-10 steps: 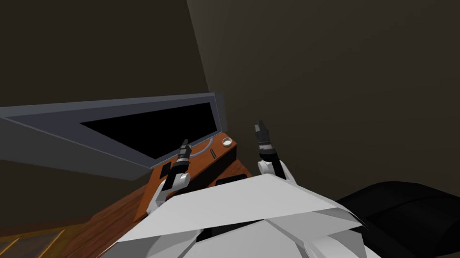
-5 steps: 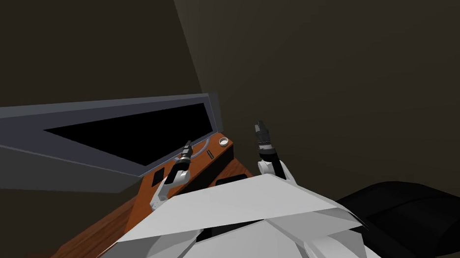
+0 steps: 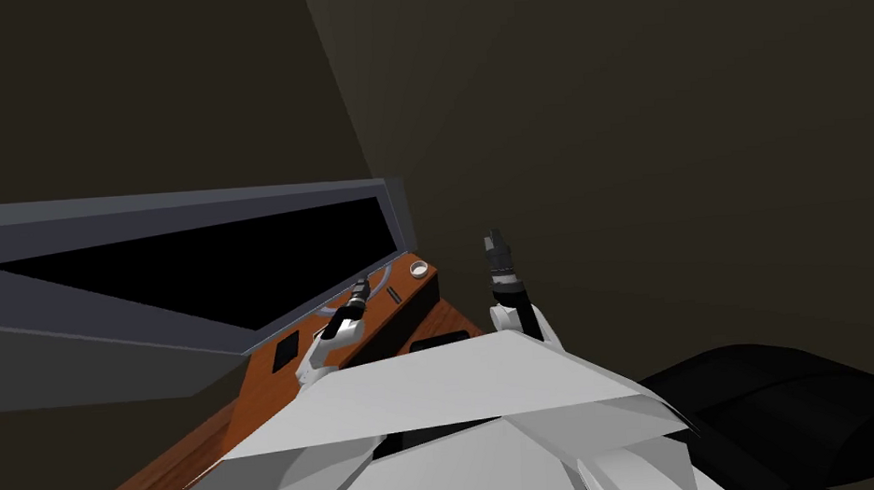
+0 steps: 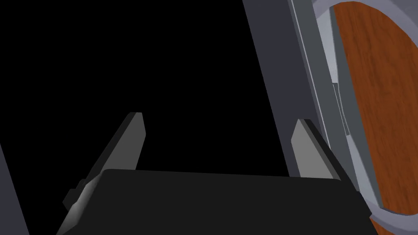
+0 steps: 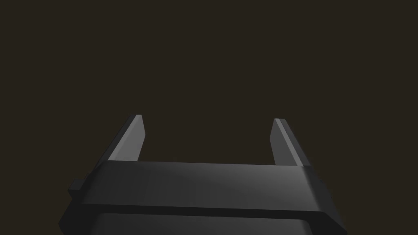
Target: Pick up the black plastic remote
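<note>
Since a second ago the head camera has swung, so the wall corner and the TV sit further left in its view, and the left gripper has closed in on the TV's foot; the right gripper has held its pose. One TV, grey frame, black screen, stands on one wooden cabinet. One grey arc foot of the TV lies on the wood. One black remote, a slim dark bar, lies flat on the cabinet top between the left gripper and one small white cup at the cabinet's end, apart from both. One flat black rectangle lies further back along the top, beside the left forearm. Left gripper in its wrist view: two fingers spread wide, nothing between them, aimed at the black screen just beside the grey frame edge. Right gripper in its wrist view: two fingers wide apart too, empty, arm raised off the cabinet's end. One black slab shows low by the cabinet's end. The black shape at the right is part of the robot's own body.
</note>
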Controlling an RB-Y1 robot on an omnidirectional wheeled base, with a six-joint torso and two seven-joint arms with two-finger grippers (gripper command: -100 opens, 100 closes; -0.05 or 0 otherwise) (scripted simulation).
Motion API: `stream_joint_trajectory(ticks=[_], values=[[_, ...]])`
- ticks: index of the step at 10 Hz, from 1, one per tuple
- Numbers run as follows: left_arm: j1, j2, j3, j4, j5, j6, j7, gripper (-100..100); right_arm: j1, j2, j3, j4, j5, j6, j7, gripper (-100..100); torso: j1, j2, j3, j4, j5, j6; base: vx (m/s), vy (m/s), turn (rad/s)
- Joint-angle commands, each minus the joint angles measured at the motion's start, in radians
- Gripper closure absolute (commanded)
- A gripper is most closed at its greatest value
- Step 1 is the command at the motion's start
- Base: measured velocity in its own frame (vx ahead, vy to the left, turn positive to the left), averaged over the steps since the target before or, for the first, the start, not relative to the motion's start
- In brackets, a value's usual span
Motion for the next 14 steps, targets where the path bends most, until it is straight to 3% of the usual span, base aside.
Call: stream_joint_trajectory(ticks=[1, 4, 5, 7, 8, 9, 14], values=[[-0.034, 0.014, -0.003, 0.050, 0.027, 0.050, -0.025, -100, 0.000, 0.000, 0.000, 0.000, 0.000, 0.000, 0.000, 0, 0.000, 0.000, 0.000, 0.000, 0.000, 0.000, -0.030, 0.022, -0.224], [-0.066, 0.026, -0.009, 0.113, 0.051, 0.127, -0.048, -100, 0.000, 0.000, 0.000, 0.000, 0.000, 0.000, 0.000, 0, 0.000, -0.001, 0.000, 0.000, 0.000, 0.001, -0.024, 0.017, -0.159], [-0.098, 0.038, -0.017, 0.149, 0.075, 0.161, -0.072, -100, 0.000, 0.000, 0.000, 0.000, 0.000, 0.000, 0.000, 0, 0.000, -0.001, 0.000, 0.000, 0.000, 0.000, -0.022, 0.028, -0.260], [-0.098, 0.038, -0.017, 0.171, 0.075, 0.179, -0.072, -100, 0.000, 0.000, 0.000, 0.000, 0.000, 0.000, 0.000, 0, 0.000, -0.001, -0.001, 0.000, 0.000, 0.000, -0.014, 0.018, -0.048], [-0.130, 0.050, -0.025, 0.206, 0.098, 0.227, -0.097, -100, 0.000, 0.000, 0.000, 0.000, 0.000, 0.000, 0.000, 0, 0.000, -0.002, -0.001, 0.000, 0.000, 0.000, -0.013, 0.011, -0.240], [-0.130, 0.050, -0.025, 0.228, 0.098, 0.230, -0.097, -100, 0.000, 0.000, 0.000, 0.000, 0.000, 0.000, 0.000, 0, 0.000, -0.002, -0.001, 0.000, 0.000, 0.001, -0.010, 0.022, -0.137], [-0.225, 0.086, -0.057, 0.399, 0.167, 0.360, -0.172, -100, 0.000, 0.000, 0.000, 0.000, 0.000, 0.000, 0.000, 0, 0.001, -0.002, -0.001, -0.001, 0.000, -0.001, -0.008, 0.028, -0.170]])
